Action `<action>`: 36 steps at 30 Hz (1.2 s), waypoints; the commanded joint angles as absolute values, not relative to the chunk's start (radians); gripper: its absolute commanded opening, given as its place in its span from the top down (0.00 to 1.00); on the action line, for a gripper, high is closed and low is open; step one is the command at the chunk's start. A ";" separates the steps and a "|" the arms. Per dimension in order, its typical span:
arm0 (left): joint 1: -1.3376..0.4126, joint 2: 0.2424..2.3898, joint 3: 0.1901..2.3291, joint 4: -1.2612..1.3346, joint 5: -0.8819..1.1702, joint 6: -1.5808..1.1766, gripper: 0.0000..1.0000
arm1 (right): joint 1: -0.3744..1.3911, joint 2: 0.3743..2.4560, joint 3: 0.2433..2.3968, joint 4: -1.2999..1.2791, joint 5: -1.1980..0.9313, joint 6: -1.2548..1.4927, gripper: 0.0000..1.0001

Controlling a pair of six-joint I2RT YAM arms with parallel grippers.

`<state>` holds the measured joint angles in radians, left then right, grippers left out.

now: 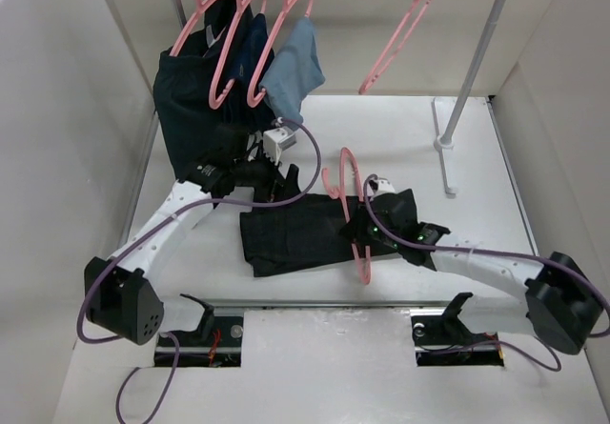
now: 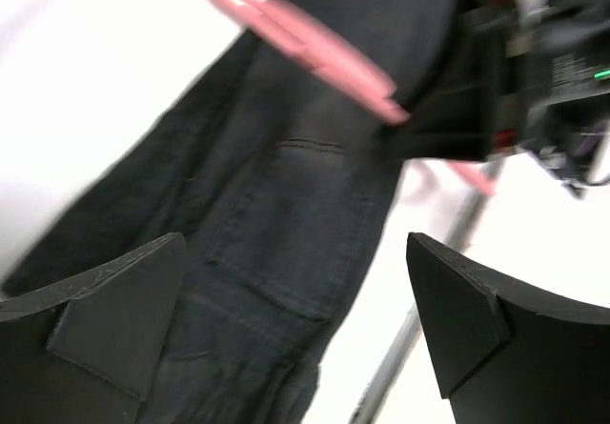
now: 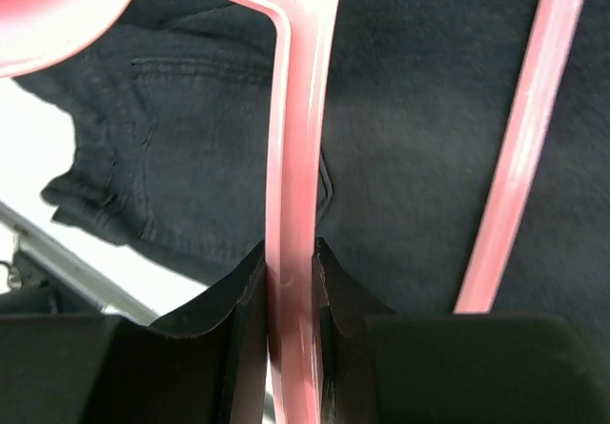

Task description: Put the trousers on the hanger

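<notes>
The black trousers (image 1: pixel 291 238) lie folded across the middle of the table. A pink hanger (image 1: pixel 343 178) stands tilted across their right part. My right gripper (image 1: pixel 370 229) is shut on one of its bars. In the right wrist view the gripper (image 3: pixel 291 257) pinches the hanger (image 3: pixel 297 138), with the trousers (image 3: pixel 191 157) behind and a second pink bar to the right. My left gripper (image 1: pixel 279 184) hovers open high above the trousers' back left edge. In the left wrist view this gripper (image 2: pixel 294 243) holds nothing; the trousers (image 2: pixel 286 214) lie below it and the hanger (image 2: pixel 324 52) beyond.
A rail at the back left carries several pink hangers (image 1: pixel 243 33) with a dark navy garment (image 1: pixel 191 100) and a light blue cloth (image 1: pixel 295 67). Another pink hanger (image 1: pixel 400 33) hangs further right. The rack's post (image 1: pixel 472 71) and foot (image 1: pixel 444 144) stand at the back right. White walls enclose the table.
</notes>
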<state>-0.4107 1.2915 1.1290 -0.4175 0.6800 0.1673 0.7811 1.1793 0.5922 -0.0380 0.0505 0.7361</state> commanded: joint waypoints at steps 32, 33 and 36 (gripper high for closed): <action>-0.503 1.477 1.109 -0.307 0.434 -0.080 1.00 | 0.654 1.250 0.730 -0.113 -0.126 0.554 0.00; -0.503 1.451 1.098 -0.307 0.419 -0.080 1.00 | 0.623 1.192 0.770 -0.200 -0.111 0.554 0.00; -0.503 1.428 1.089 -0.307 0.419 -0.080 1.00 | 0.437 1.137 0.853 -0.354 -0.048 0.609 0.00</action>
<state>-0.5087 1.4879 1.0973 -0.3401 0.4824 -0.0875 0.5804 1.2106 0.7341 -0.1959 -0.1081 0.5816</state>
